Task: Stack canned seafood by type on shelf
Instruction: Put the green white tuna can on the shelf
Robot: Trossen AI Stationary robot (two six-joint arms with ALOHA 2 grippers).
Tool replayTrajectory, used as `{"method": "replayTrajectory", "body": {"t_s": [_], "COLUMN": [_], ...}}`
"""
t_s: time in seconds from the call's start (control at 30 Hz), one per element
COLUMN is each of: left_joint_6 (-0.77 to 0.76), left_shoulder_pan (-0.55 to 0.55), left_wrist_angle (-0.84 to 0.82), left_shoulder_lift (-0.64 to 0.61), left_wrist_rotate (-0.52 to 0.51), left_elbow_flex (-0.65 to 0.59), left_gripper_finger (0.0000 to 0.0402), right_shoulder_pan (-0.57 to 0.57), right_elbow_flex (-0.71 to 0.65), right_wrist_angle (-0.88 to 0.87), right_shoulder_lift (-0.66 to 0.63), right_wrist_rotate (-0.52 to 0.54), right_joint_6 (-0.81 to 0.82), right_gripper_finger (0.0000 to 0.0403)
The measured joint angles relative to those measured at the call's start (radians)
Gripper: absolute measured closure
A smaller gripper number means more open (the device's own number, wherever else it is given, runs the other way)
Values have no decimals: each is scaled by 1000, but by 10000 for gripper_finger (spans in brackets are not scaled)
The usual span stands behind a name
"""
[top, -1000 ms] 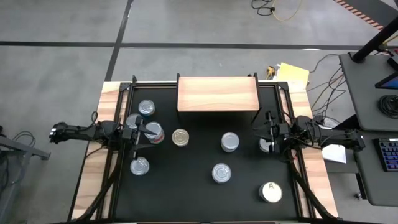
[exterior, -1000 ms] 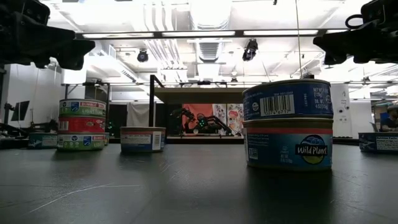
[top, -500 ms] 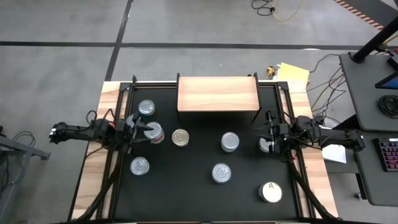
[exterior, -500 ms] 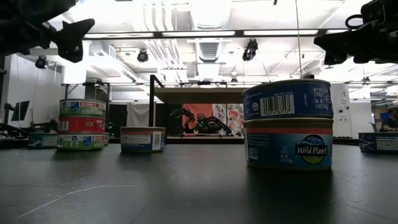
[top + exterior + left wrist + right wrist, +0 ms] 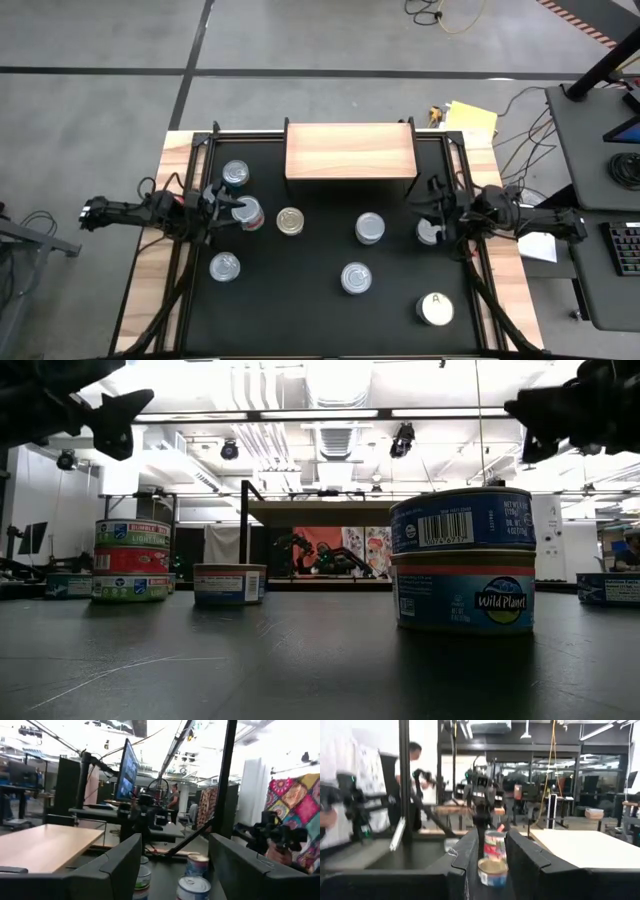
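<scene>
Your left claw [image 5: 222, 207] hangs half open, empty, above the stacked tins [image 5: 246, 212]; descend crooked and they topple; right claw [image 5: 432, 215] narrow, empty; the shelf [image 5: 350, 151] stands bare.

Can [image 5: 428, 233] half hidden under right gripper [image 5: 437, 226]

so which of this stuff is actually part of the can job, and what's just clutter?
Job:
- cans, including the gold-topped can and the "A" can
- shelf

Lying about:
- yellow pad past the table's far right corner
- floor cables
- keyboard on the side desk
</scene>
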Motion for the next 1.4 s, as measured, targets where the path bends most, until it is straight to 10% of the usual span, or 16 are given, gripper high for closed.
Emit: {"method": "replayTrajectory", "body": {"t_s": [0.53,1.1,1.4], "left_joint_6": [-200,-425,-459], "left_shoulder_pan": [-1,-4,-12], "left_wrist_angle": [14,-882,-1012], "left_shoulder_lift": [334,655,818], "left_wrist_rotate": [-209,-215,-248], "left_elbow_flex": [80,577,669], "left_gripper_finger": [228,302,360], "right_shoulder_pan": [0,0,0], "right_elbow_flex": [214,390,369], "right_wrist_angle": [-218,-594,-603], "right_shoulder_lift": [122,162,162], "right_wrist_rotate": [4,4,4], "right_joint_6": [117,260,239], "right_gripper_finger": [329,321,306]}}
